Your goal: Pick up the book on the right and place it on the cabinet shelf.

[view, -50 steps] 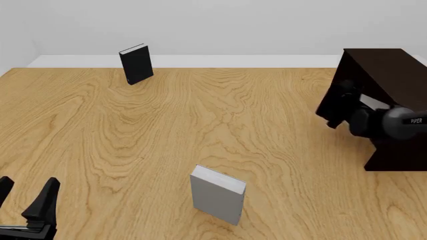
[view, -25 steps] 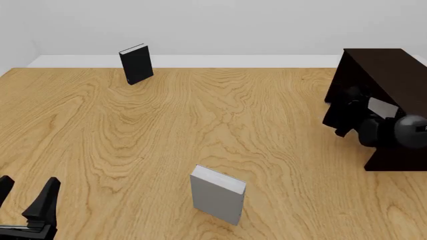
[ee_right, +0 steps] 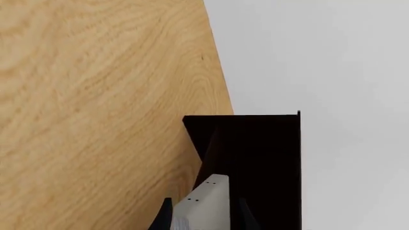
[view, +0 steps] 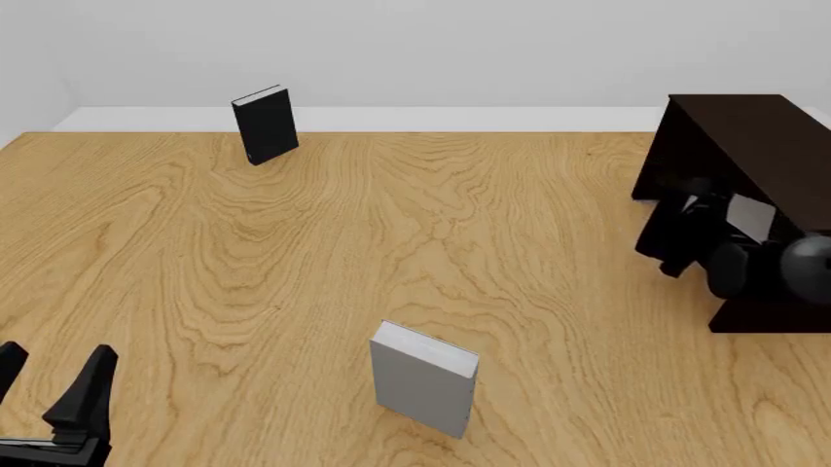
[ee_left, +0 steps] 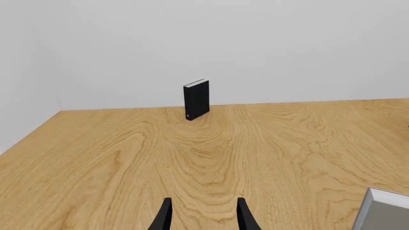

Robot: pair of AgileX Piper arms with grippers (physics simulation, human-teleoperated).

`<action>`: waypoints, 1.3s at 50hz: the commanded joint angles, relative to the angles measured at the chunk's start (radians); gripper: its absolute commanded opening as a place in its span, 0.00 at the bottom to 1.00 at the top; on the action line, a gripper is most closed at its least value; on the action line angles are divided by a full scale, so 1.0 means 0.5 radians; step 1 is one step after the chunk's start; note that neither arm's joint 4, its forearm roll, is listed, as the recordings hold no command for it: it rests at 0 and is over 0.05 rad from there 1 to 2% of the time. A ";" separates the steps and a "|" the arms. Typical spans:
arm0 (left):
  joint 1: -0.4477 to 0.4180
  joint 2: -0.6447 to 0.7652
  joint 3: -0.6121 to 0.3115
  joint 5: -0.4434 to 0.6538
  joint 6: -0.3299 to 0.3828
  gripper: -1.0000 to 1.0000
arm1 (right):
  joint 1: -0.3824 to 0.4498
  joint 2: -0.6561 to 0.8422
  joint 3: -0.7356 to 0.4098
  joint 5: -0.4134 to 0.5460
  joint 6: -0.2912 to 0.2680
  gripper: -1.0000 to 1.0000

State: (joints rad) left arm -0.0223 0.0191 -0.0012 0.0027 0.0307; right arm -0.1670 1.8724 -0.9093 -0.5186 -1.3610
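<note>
The light-grey book [view: 749, 214] is tilted in my right gripper [view: 695, 222], which is shut on it at the open side of the dark brown cabinet [view: 753, 136]. In the right wrist view the book [ee_right: 208, 201] sits between the two fingers, its end pointing into the cabinet shelf [ee_right: 255, 148], a dark recess. I cannot tell whether the book touches the shelf. My left gripper [view: 53, 389] hangs open and holds nothing at the table's near left corner; in the left wrist view the left gripper [ee_left: 203, 220] shows as two parted fingertips.
A black book [view: 265, 125] stands upright at the far left of the table, also in the left wrist view [ee_left: 196, 99]. A broader grey book [view: 422, 379] stands near the front middle, its corner showing in the left wrist view [ee_left: 383, 211]. White walls bound the far and left edges.
My right gripper has carried the book to the right and a little nearer, further in at the cabinet's open side. The left arm and the other books have not moved.
</note>
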 commanded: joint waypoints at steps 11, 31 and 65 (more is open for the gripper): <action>-0.002 -0.022 0.000 0.018 -0.001 1.00 | -0.142 0.012 0.042 0.001 0.017 1.00; -0.001 -0.026 0.000 0.021 -0.005 1.00 | -0.197 -0.036 0.125 -0.016 0.010 1.00; -0.012 -0.031 0.000 0.020 0.004 1.00 | -0.288 -0.141 0.329 -0.090 -0.003 1.00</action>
State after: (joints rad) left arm -0.0273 0.0042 -0.0013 0.0130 0.0324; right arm -0.2530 1.8137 -0.7892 -0.5602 -1.3626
